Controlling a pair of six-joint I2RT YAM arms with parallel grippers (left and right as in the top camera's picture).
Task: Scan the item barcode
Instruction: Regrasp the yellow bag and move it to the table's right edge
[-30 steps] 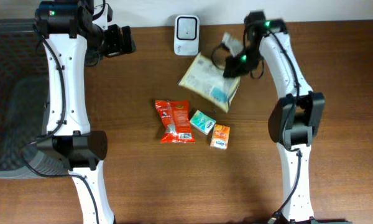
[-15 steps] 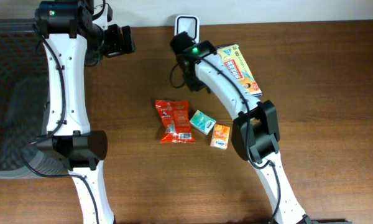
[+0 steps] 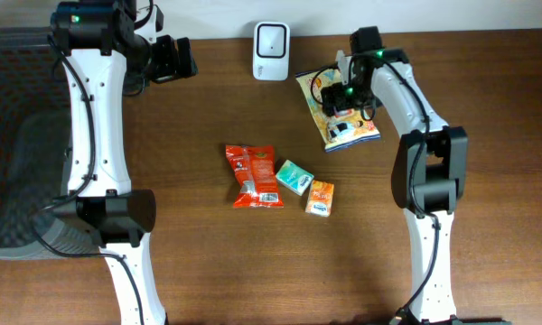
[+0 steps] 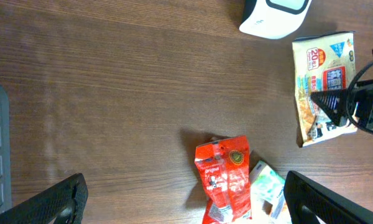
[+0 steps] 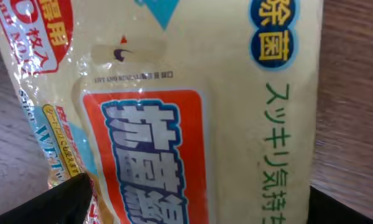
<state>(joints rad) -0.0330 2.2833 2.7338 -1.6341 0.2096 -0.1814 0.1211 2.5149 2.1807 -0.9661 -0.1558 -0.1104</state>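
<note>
A yellow wet-wipes packet [image 3: 352,134] with an orange label lies flat on the brown table, just right of the white scanner [image 3: 271,51]. My right gripper [image 3: 341,90] hovers directly over it, jaws open. In the right wrist view the packet [image 5: 193,112] fills the frame, and the right gripper [image 5: 196,208] shows only as two dark fingertips in the bottom corners, spread wide and not pinching it. My left gripper [image 3: 185,59] stands open high at the back left, nothing between its fingers [image 4: 50,202]. From there I see the scanner [image 4: 276,15] and the packet [image 4: 323,68].
A red snack pouch [image 3: 253,176], a small green packet [image 3: 294,177] and a small orange packet [image 3: 320,198] lie together at the table's middle. A grey mesh basket [image 3: 18,153] sits off the left edge. The red pouch [image 4: 224,177] shows below the left gripper.
My right gripper has gone from shut to open and let go of the yellow packet. The packet, held tilted by the scanner a second ago, now lies flat on the table. The left arm is still.
</note>
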